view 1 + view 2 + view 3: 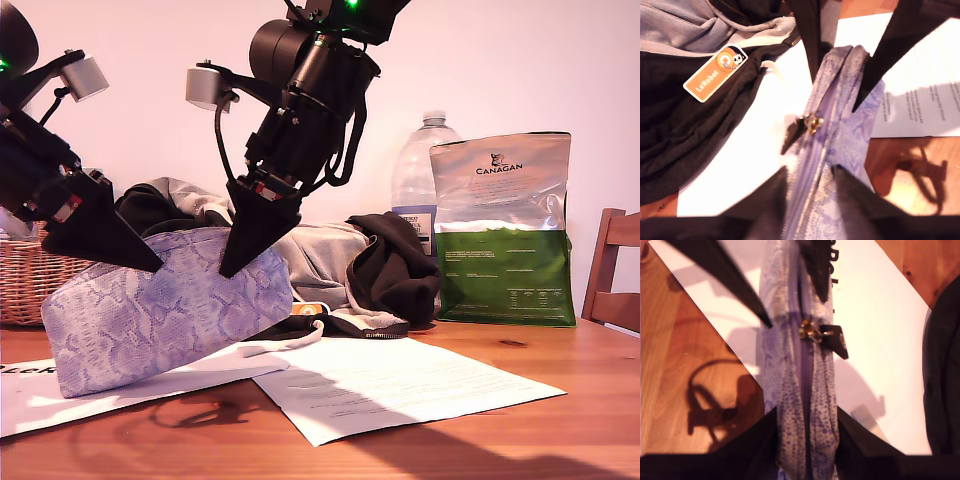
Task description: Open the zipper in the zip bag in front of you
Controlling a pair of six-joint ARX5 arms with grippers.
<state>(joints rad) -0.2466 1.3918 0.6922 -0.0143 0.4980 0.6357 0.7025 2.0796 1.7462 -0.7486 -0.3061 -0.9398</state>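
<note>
My first gripper (810, 172), with black, matte, wedge-shaped fingers, is pinched on the top edge of the soft lilac-and-white snakeskin-print zip bag (150, 320), one finger pressed against each side. My second gripper (807, 412), of the same tapered black form, clamps the same edge further along, at the end nearer the exterior view's right.

The thin purple zipper (804, 370) runs straight between both pairs of fingers along the ridge of the zip bag. Its small brass-coloured slider (812, 122) sits between the two grippers, touching neither. A flat dark pull tab (835, 340) hangs off it to one side.

The zip bag is a rounded rectangular pouch with a scaly, faintly glossy surface. It stands on its lower edge and is tilted, with the end under my second gripper higher. It rests partly on white printed paper sheets (400, 385) lying flat on the reddish-brown wooden counter (560, 400). Just behind it lies a heap of grey and black fabric clothing (330, 255).
</note>
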